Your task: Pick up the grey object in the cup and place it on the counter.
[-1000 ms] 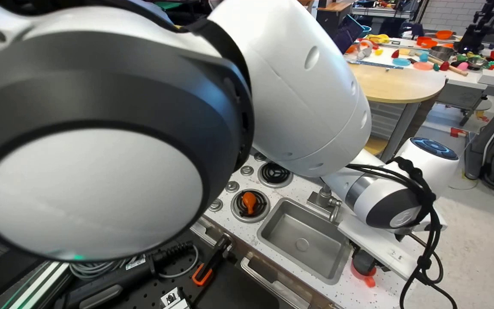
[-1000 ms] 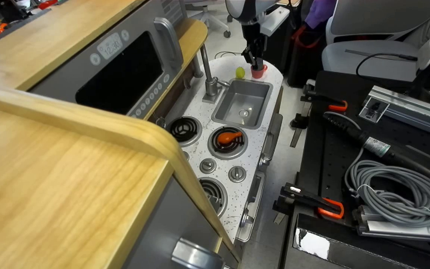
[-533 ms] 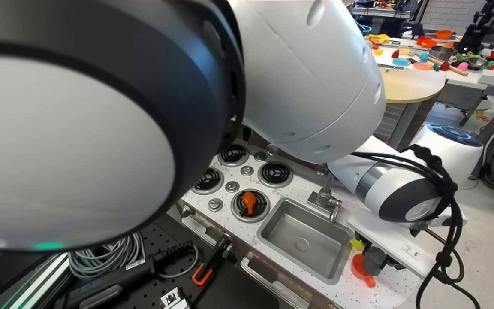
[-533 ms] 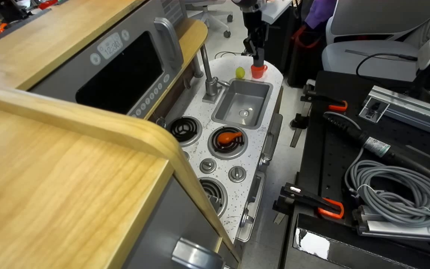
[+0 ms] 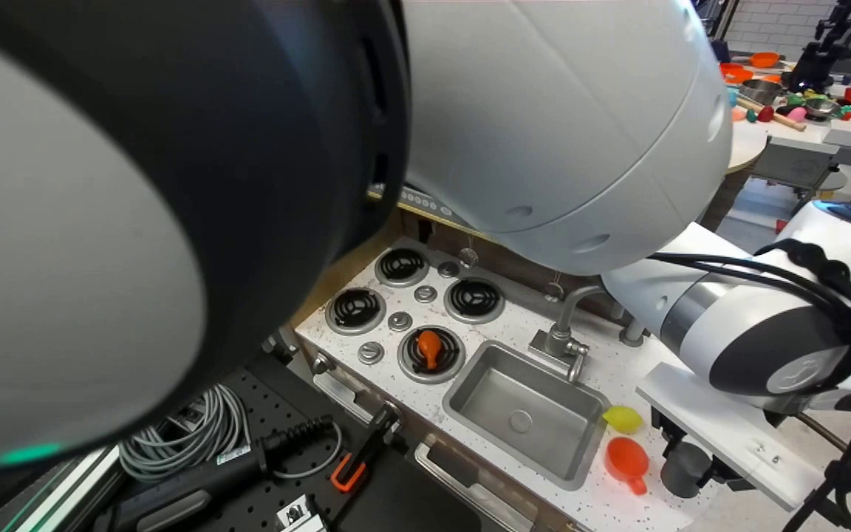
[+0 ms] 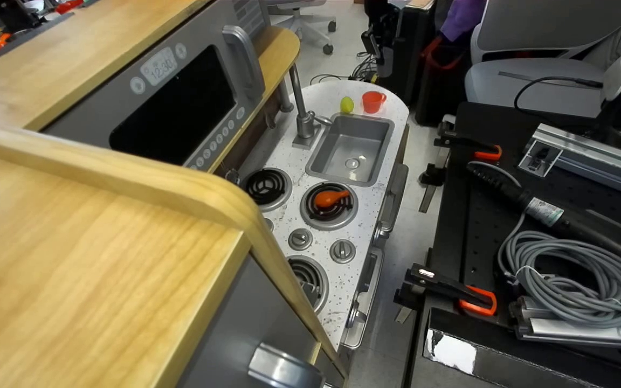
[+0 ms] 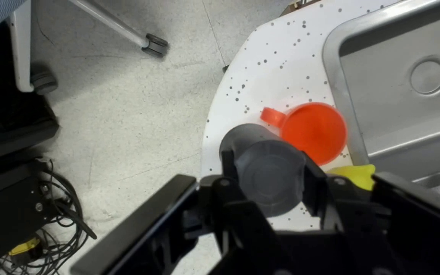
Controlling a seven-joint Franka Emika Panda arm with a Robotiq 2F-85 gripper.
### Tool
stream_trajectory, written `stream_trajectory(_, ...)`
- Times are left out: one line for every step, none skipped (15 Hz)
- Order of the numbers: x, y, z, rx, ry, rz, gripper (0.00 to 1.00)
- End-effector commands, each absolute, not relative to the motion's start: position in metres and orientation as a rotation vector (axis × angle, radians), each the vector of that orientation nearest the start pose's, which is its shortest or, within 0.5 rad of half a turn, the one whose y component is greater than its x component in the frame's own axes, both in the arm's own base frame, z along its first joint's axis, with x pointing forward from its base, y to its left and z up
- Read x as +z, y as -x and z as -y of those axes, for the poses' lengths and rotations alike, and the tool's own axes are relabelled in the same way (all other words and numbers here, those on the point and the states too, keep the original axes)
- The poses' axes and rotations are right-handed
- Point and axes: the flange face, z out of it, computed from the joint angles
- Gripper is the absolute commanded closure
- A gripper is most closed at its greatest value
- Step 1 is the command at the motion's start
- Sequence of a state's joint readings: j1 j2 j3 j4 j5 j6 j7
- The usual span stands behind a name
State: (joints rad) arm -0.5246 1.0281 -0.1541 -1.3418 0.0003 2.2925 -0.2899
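Grey object [image 7: 271, 183]: one, cylindrical. Held in the gripper [image 7: 270, 166]; the jaws are pinching it from two sides, as shown in the wrist view, where it is framed by the fingers [image 7: 315, 175]. It is suspended in the air, out of the cup and off the worktop. In an exterior view it is seen past the rounded end edge; in the wrist view it is seen against the surface inside that edge. Whether it is held over the worktop or beyond it cannot be told.

Cup [image 5: 626, 459]: one, small, red, upright. Set on the white speckled counter [image 6: 316, 94], between the sink's end rim and the rounded end edge, its handle turned to the front corner of that end.

Lemon-shaped piece [image 5: 623, 419]: one, yellow. Laid near the cup, towards the back edge, just beside the sink rim.

Sink [image 5: 496, 403]: grey, rectangular, recessed towards the front edge. A faucet [image 5: 560, 338] is mounted between it and the back edge.

Burners [image 5: 474, 297]: four, round, black, placed towards the end opposite the rounded one, two along each long edge. Knobs [image 5: 400, 321] are ranged between. An orange piece [image 5: 429, 349] is laid on the front-edge burner nearest the sink.
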Motion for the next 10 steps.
stream_trajectory(0.086,-0.573,0.447,0.203,3.166,-0.68,0.84)
stream_trajectory(0.078,-0.574,0.448,0.204,3.166,-0.73,0.84)
stream_trajectory(0.073,-0.574,0.449,0.21,3.159,-0.769,0.84)
stream_trajectory(0.067,-0.575,0.449,0.219,3.148,-0.805,0.84)
stream_trajectory(0.063,-0.577,0.449,0.223,3.137,-0.837,0.84)
stream_trajectory(0.06,-0.58,0.448,0.217,3.127,-0.86,0.84)
stream_trajectory(0.057,-0.585,0.447,0.208,3.125,-0.88,0.84)
stream_trajectory(0.054,-0.589,0.446,0.2,3.124,-0.896,0.84)
stream_trajectory(0.051,-0.594,0.445,0.19,3.12,-0.911,0.84)
stream_trajectory(0.046,-0.598,0.444,0.188,3.121,-0.925,0.84)
